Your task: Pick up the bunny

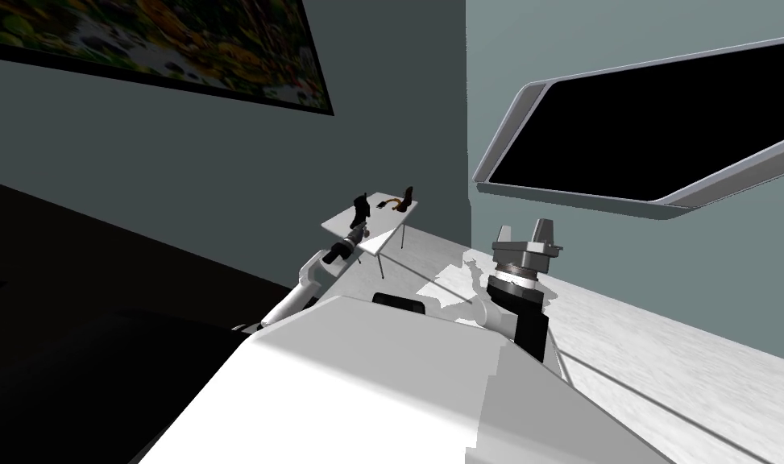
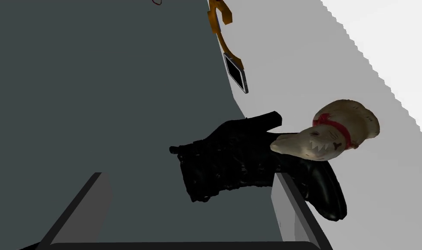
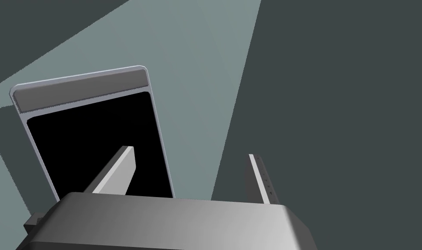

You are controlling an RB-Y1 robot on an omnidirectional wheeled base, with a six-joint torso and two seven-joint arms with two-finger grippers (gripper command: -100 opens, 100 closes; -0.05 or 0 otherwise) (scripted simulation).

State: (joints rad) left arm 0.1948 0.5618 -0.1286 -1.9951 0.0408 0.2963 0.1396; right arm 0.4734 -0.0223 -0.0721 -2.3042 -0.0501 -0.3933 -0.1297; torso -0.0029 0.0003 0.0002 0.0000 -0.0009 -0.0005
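Bunny [image 2: 331, 132], cream-coloured with a red band around its neck, is standing upright on the light grey table [image 2: 314, 65]. It is standing in front of a black boot [image 2: 231, 160] that is also standing upright on the table. Small dark marks are showing on the toy's face, but they are not forming any letters that can be read.

In the left wrist view, the left gripper [image 2: 186, 175] is pointing at this pair with its two fingers spread wide apart and gripping nothing. The laced upper part of the boot is sitting in line with the gap between them. The bunny is standing outside that gap, just past the tip of the finger [image 2: 288, 204] on the table side, near it but not touching it. The other finger [image 2: 90, 204] is standing well apart from the toy, against the dark grey wall.

Farther along the table, beyond the boot, a dark phone [image 2: 236, 78] with a pale edge is lying flat, its screen showing plain black. An orange-brown curved object [image 2: 223, 43] is touching its far end.

From the head view, the left arm is reaching forward to the small white table standing by the wall. The right gripper [image 3: 190, 152] is hanging raised at the robot's right side, well apart from the table, with its fingers parted and holding nothing.
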